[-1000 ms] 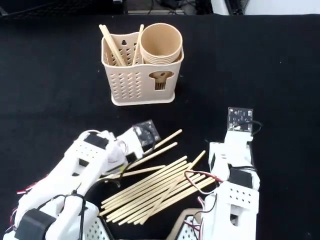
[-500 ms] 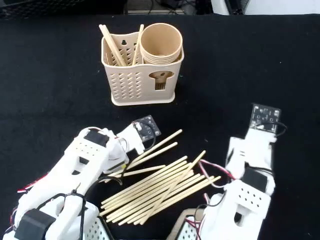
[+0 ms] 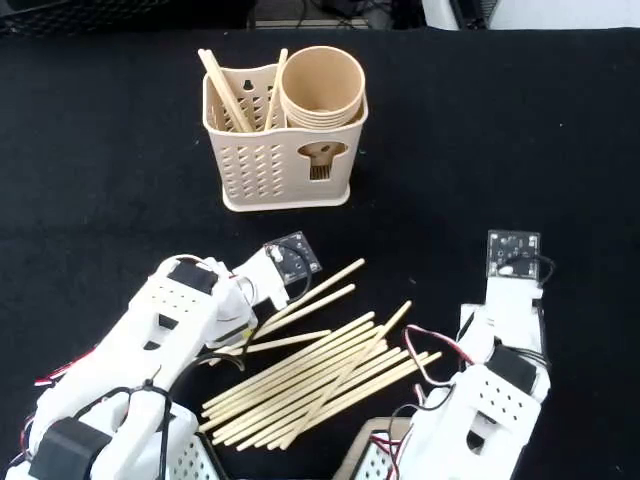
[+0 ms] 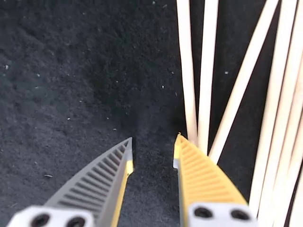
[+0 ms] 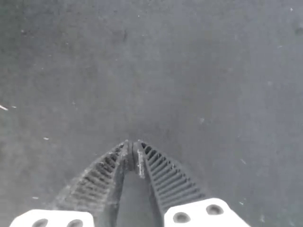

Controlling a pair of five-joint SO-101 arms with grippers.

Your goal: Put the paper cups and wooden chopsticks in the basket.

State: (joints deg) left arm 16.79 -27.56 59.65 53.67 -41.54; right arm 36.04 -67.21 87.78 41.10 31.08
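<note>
Left gripper (image 4: 154,138) gapes over bare cloth (image 4: 71,71), nearest chopsticks (image 4: 188,94) just outside its yellow finger (image 4: 199,175). Right gripper (image 5: 132,143) pinched together, empty. Closing here likely grabs nothing, or scatters them.

This looks like a robotics lab or maker's workbench. A black cloth (image 3: 520,130) spreads all around the basket (image 3: 285,165). On the near side of the basket stand the white plastic left arm (image 3: 165,335) and right arm (image 3: 495,390), with loose red and black wires (image 3: 425,345) looping out of the right one and a bare circuit board (image 3: 513,254) on its wrist. Beyond the basket, past the cloth's far edge, lie dark cables (image 3: 340,10)
</note>
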